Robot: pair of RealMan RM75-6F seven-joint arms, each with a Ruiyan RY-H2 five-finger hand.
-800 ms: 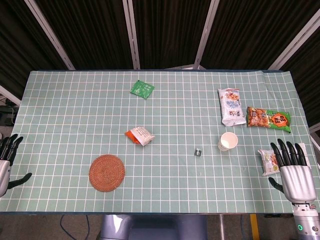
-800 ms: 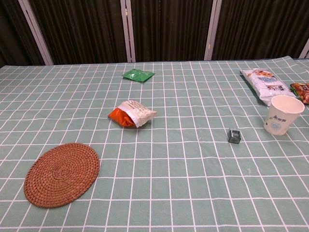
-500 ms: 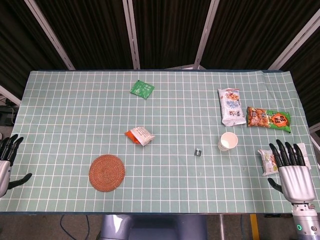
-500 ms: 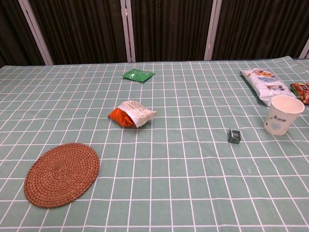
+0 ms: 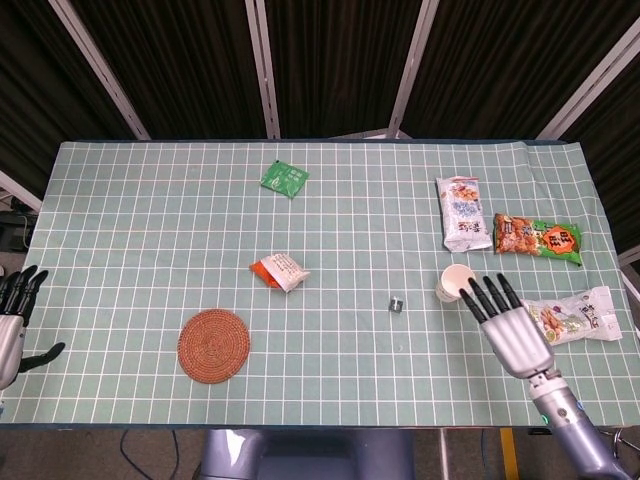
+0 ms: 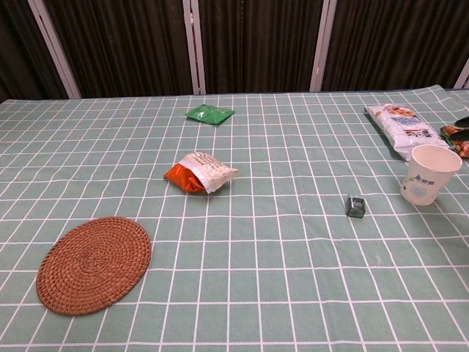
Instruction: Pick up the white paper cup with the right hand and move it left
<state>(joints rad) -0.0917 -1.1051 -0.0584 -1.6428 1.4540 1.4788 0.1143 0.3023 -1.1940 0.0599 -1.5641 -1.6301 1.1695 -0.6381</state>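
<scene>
The white paper cup (image 5: 456, 282) stands upright on the green checked tablecloth at the right side; the chest view shows this cup (image 6: 429, 174) near its right edge. My right hand (image 5: 512, 335) hovers just right of and nearer than the cup. Its fingers are spread and point toward the cup, the tips close to its rim, and it holds nothing. My left hand (image 5: 12, 318) hangs off the table's left edge, fingers apart and empty.
A small dark cube (image 5: 396, 303) lies left of the cup. Beyond the cup are a white snack bag (image 5: 462, 212) and an orange-green bag (image 5: 537, 238). A pale packet (image 5: 580, 315) lies right of my hand. Further left are an orange-white packet (image 5: 279, 271), a woven coaster (image 5: 213, 345) and a green sachet (image 5: 285, 179).
My right hand has moved left and forward from the table's right edge to beside the cup, uncovering the pale packet. The cup and the left hand have not moved.
</scene>
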